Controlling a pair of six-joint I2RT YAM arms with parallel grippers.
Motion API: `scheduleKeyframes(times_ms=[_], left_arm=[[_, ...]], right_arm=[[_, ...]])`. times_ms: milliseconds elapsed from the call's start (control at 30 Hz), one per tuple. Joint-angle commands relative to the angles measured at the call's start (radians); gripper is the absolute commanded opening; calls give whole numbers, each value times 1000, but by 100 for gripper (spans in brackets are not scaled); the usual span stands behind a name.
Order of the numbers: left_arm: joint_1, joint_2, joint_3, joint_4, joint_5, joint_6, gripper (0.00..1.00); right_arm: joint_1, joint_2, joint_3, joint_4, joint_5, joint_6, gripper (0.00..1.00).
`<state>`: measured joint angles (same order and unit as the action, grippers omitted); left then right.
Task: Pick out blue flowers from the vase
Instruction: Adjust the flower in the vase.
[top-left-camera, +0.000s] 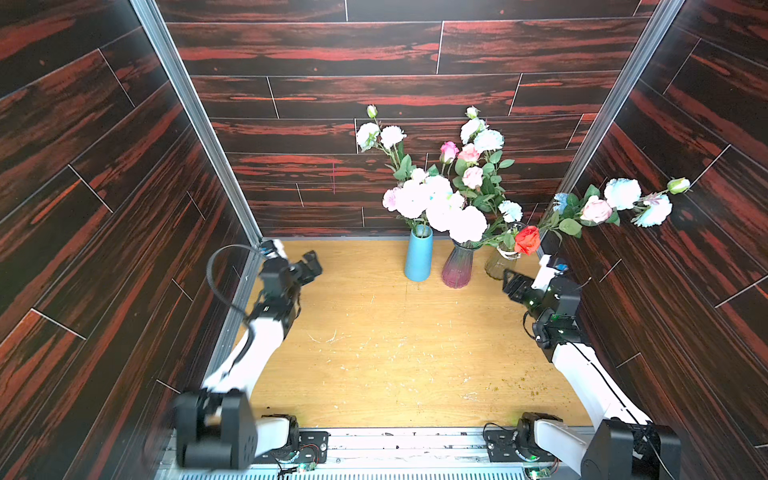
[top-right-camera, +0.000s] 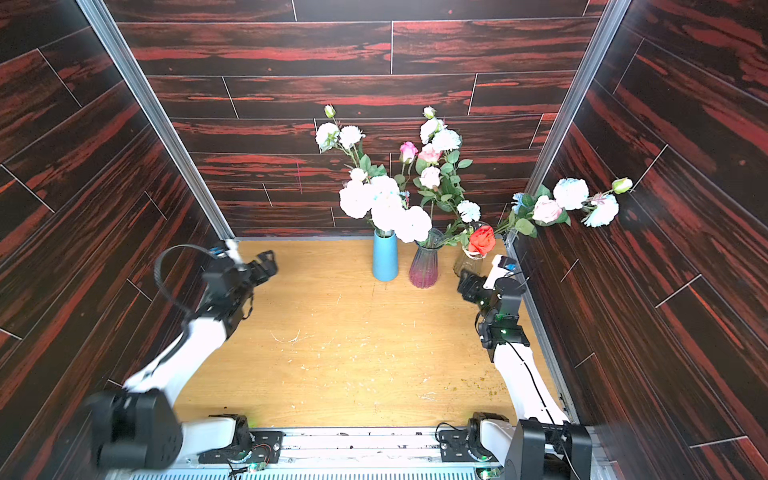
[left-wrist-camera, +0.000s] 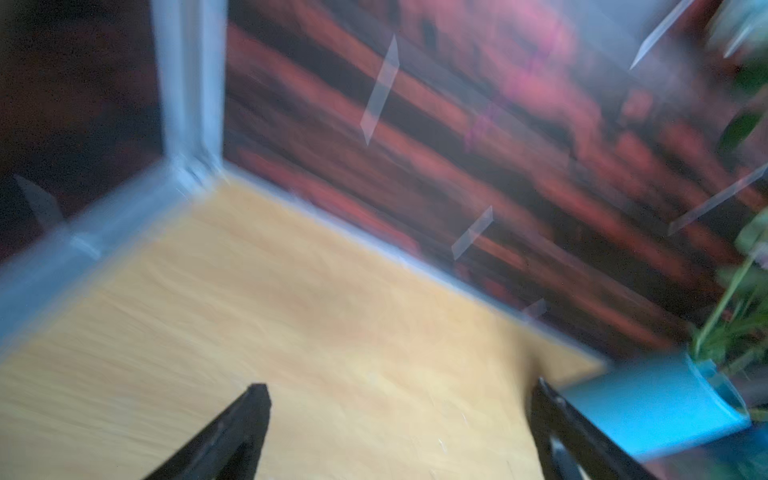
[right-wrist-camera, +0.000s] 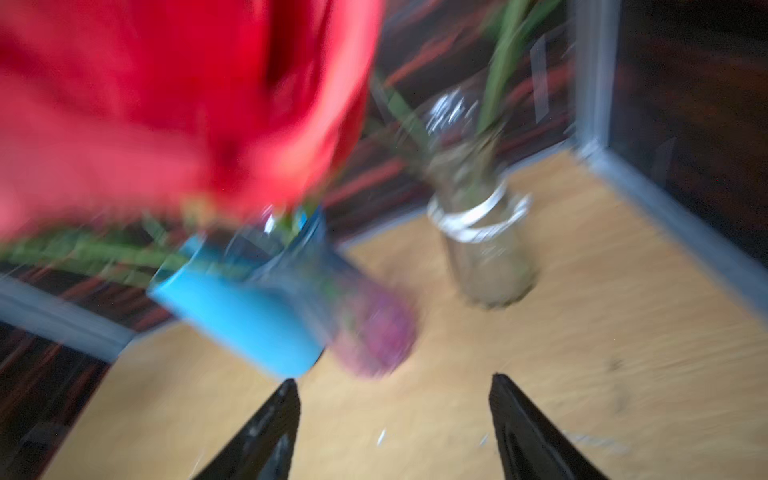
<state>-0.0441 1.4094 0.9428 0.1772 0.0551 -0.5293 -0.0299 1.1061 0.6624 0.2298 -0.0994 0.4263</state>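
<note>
Right wrist view shows the right gripper (right-wrist-camera: 394, 379) with its jaws well apart and nothing between them, near the clear glass vase (right-wrist-camera: 486, 249); in the left wrist view the left gripper (left-wrist-camera: 400, 385) is also spread wide and empty. In a top view the blue flowers (top-left-camera: 622, 193) are at the back right of the table (top-left-camera: 395, 353): one spray leans out of the clear glass vase toward the right wall (top-left-camera: 685, 257), and other heads stand among pink roses (top-left-camera: 469, 153) above the purple vase (top-left-camera: 457, 266).
</note>
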Motion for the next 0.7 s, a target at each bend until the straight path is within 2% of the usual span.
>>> scheduleKeyframes(times_ms=[0, 133, 433, 533, 667], left_arm=[[-79, 69, 166, -186, 94, -23, 97], [-153, 155, 307, -240, 85, -63, 87], [-342, 391, 619, -368, -53, -101, 71], [-389, 487, 743, -414, -108, -109, 68], [-420, 603, 880, -424, -110, -136, 67]], right_arm=[[62, -18, 20, -64, -77, -5, 75], [165, -17, 57, -107, 34, -59, 72], [236, 21, 100, -154, 120, -100, 66], [243, 17, 99, -156, 131, -107, 65], [287, 17, 101, -152, 157, -136, 65]])
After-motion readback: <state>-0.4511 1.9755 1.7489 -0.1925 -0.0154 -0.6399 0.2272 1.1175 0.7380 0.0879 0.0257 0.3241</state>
